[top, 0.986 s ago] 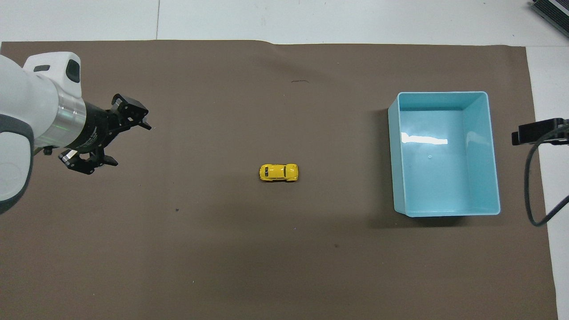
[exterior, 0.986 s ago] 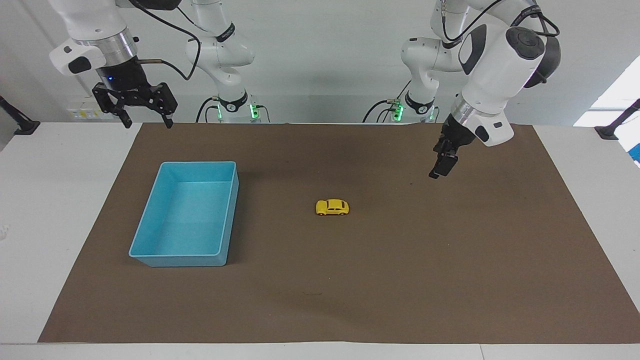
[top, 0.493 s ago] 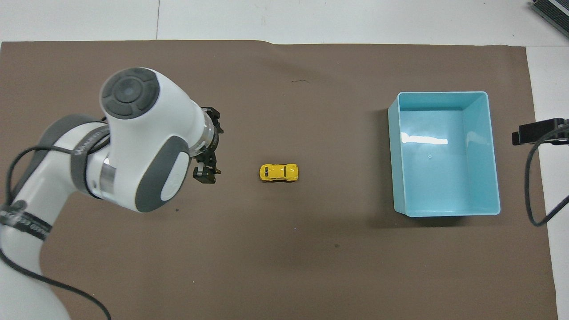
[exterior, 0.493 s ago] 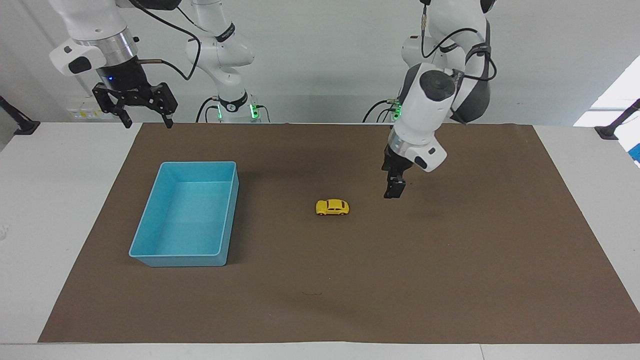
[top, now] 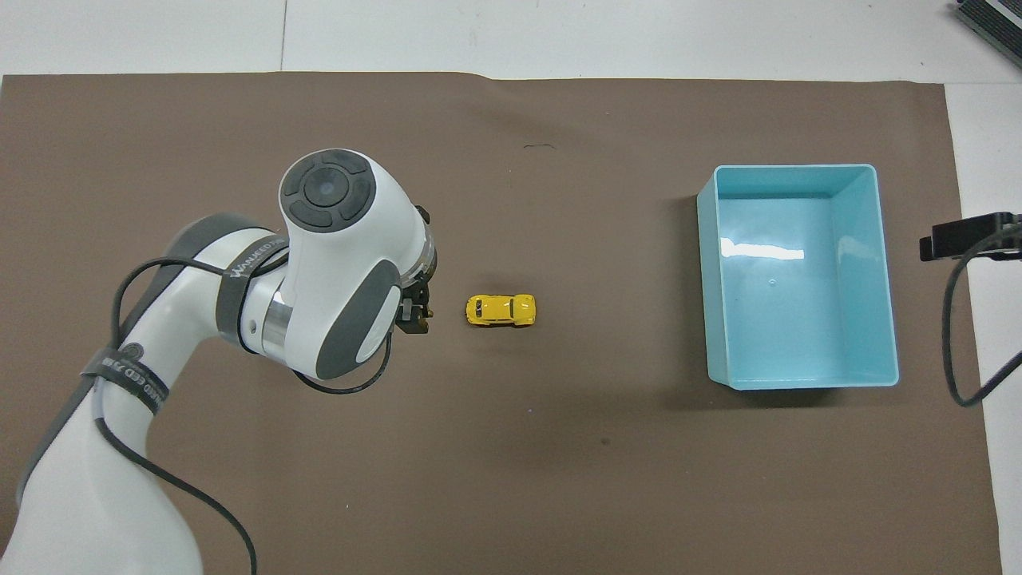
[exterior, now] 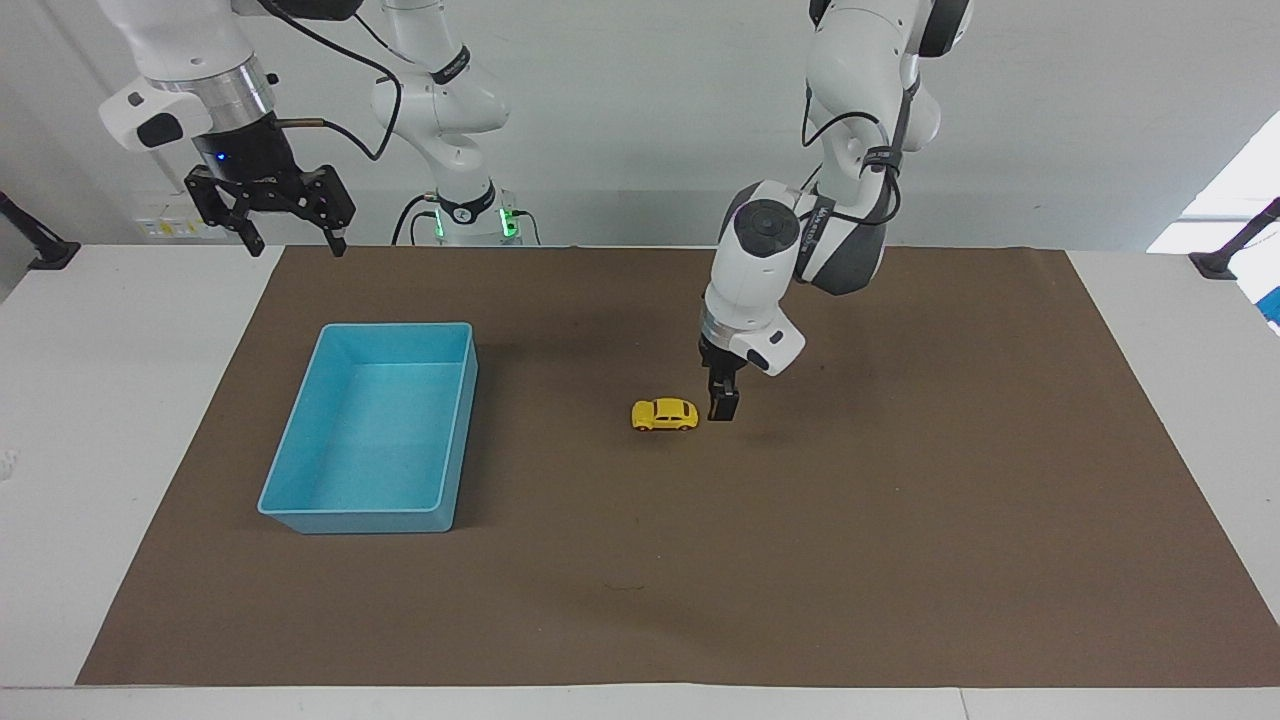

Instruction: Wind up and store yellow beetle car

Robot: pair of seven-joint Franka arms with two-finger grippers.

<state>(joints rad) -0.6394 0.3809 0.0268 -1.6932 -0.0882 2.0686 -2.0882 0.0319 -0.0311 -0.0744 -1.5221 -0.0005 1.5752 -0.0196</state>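
The yellow beetle car (exterior: 665,414) (top: 501,310) stands on its wheels in the middle of the brown mat. My left gripper (exterior: 722,405) (top: 415,315) points straight down, low over the mat, just beside the car toward the left arm's end of the table. It stands open with nothing in it, and a small gap separates it from the car. My right gripper (exterior: 290,238) waits open, high over the tray end of the mat, holding nothing. The left arm's wrist hides most of the left gripper in the overhead view.
An empty light blue tray (exterior: 350,520) (top: 798,382) sits on the mat toward the right arm's end of the table. The brown mat (exterior: 900,560) covers most of the white table.
The left arm has swung in from its own end of the table and lowered its gripper right beside the car. The car, the tray and the right arm have not moved.
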